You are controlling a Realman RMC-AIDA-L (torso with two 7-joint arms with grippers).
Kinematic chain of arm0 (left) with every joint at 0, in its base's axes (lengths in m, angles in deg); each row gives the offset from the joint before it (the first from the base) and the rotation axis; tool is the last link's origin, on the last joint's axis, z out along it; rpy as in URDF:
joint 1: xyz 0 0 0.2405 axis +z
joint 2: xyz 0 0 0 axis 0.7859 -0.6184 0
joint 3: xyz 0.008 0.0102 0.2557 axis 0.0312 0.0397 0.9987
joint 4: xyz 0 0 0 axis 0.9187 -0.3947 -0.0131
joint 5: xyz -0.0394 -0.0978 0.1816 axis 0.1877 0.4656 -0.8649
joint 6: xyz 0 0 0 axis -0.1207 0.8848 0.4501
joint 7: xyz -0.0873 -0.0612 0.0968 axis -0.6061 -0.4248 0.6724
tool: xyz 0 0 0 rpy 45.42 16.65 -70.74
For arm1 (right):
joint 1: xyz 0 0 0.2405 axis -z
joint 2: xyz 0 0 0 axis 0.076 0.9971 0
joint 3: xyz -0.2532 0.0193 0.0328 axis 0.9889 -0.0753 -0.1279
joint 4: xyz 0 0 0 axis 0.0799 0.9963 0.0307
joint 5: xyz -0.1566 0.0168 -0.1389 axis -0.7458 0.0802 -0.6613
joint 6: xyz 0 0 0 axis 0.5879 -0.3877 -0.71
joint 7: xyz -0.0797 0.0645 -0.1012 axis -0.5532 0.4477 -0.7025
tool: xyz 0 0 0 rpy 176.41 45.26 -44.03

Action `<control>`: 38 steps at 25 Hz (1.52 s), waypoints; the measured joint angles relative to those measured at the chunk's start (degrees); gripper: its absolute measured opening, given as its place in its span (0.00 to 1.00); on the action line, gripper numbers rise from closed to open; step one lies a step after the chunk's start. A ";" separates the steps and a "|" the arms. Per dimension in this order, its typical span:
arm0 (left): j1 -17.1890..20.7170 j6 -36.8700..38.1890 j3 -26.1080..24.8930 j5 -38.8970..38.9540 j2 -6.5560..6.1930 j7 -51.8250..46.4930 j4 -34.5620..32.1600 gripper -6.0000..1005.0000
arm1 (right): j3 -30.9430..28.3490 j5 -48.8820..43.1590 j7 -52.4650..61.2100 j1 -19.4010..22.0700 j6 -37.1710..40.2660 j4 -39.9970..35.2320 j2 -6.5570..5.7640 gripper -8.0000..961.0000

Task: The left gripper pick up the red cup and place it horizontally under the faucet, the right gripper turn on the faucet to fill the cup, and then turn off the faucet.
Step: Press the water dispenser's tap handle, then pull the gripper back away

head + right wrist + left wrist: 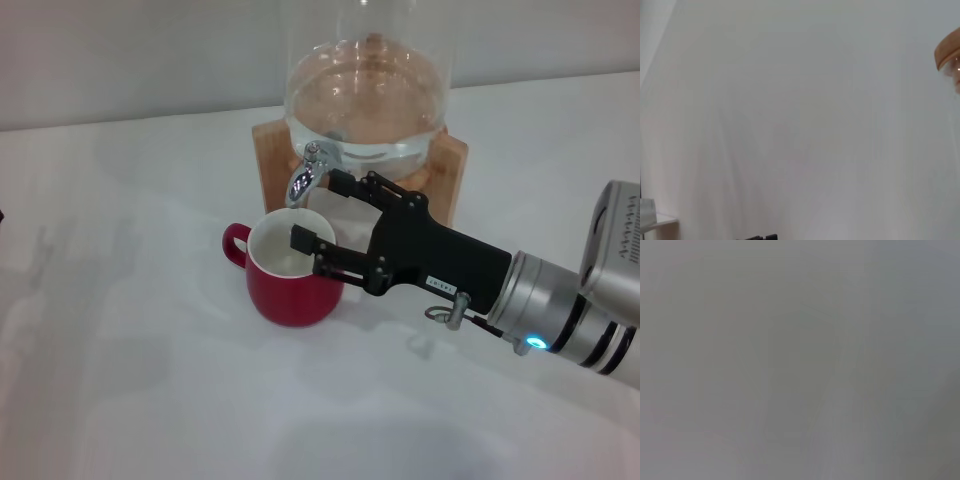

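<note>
The red cup [290, 275] stands upright on the white table, its handle pointing left and its white inside showing. It sits just below and in front of the chrome faucet [307, 172]. My right gripper [320, 210] reaches in from the right and is open. Its upper finger [345, 184] lies close beside the faucet's spout, while its lower finger [303, 240] hangs over the cup's mouth. Nothing is held between them. The left gripper is out of view, and the left wrist view shows only plain grey.
The glass dispenser [368, 95] holds water and rests on a wooden stand [455, 165] behind the cup. White table [150, 380] spreads out to the left and front. An edge of the dispenser's wooden lid [946, 50] shows in the right wrist view.
</note>
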 joint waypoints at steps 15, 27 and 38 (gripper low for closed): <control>0.00 0.00 0.00 0.00 0.04 0.00 0.00 0.77 | -0.14 -0.08 -0.16 1.16 0.43 -0.40 -0.11 0.91; 0.00 0.00 0.00 -0.10 0.09 0.00 0.00 0.77 | -0.95 -0.07 -0.19 1.55 0.51 -0.42 -0.45 0.91; 0.00 0.00 0.00 -0.09 0.09 0.00 0.00 0.77 | -1.49 -0.07 -0.28 1.95 0.50 -0.55 -0.65 0.91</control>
